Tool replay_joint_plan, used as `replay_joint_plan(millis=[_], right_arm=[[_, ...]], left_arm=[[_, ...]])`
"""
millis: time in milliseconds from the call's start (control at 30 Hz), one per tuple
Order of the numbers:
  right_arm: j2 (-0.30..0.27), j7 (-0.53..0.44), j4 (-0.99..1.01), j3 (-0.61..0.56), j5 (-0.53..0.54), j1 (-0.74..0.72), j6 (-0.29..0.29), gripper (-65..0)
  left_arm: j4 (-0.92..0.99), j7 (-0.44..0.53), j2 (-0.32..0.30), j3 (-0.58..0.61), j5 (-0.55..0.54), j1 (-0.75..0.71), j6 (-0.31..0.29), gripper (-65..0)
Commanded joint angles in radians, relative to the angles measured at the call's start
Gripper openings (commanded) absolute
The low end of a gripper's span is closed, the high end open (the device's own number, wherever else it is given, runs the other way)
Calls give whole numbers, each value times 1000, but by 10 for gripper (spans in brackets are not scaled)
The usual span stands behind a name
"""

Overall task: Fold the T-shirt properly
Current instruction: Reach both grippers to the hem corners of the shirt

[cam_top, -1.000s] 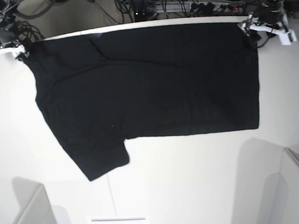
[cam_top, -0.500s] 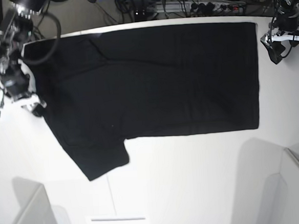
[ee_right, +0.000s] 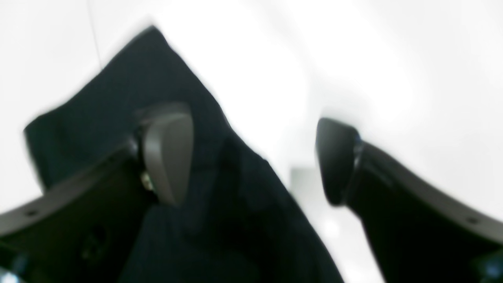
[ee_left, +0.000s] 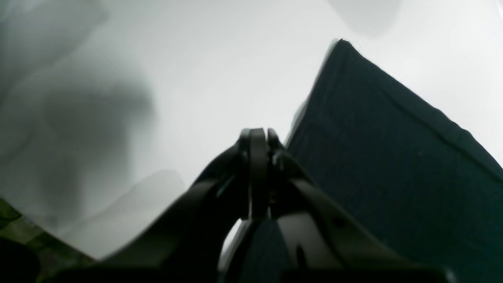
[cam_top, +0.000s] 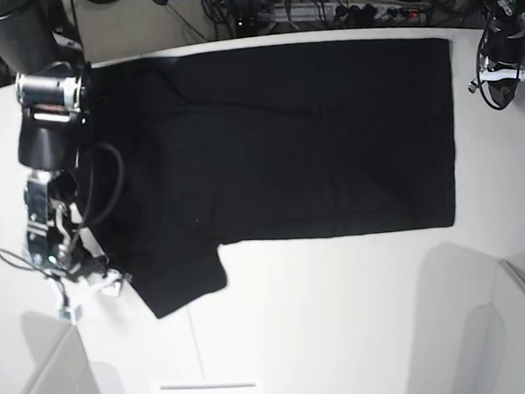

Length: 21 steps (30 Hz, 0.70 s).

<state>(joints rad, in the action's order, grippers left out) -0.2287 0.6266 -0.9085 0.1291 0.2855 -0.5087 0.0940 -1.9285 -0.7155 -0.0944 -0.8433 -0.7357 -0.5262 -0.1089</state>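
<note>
T-shirt (cam_top: 286, 141) lies flat on your table (cam_top: 343, 318), right gripper (ee_right: 255, 157) spread wide over its sleeve, left gripper (ee_left: 257, 137) pinched together, empty.

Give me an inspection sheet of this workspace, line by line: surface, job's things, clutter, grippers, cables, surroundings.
Surface: white table, bare around the shirt.
Job's things: black T-shirt spread flat, plain face up, one sleeve toward the near edge.
Clutter: nothing seen.
Grippers: left gripper shut, empty, beside the shirt's edge; right gripper open over the sleeve.
Cables: bundle and power strip behind the table.
Surroundings: grey panels at the near corners.
</note>
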Motion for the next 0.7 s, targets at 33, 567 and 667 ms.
replay_joint_plan(millis=[33, 567, 667], right_arm=[[-18, -98, 122, -33, 7, -101, 37, -182], [7, -278, 470, -200, 7, -158, 92, -192], [10, -279, 438, -200, 7, -129, 106, -273]], left_arm=[[-15, 23, -14, -11, -9, -4, -7, -650], [-15, 23, -15, -11, -5, 4, -7, -650], [-15, 23, -15, -11, -5, 5, -7, -650]])
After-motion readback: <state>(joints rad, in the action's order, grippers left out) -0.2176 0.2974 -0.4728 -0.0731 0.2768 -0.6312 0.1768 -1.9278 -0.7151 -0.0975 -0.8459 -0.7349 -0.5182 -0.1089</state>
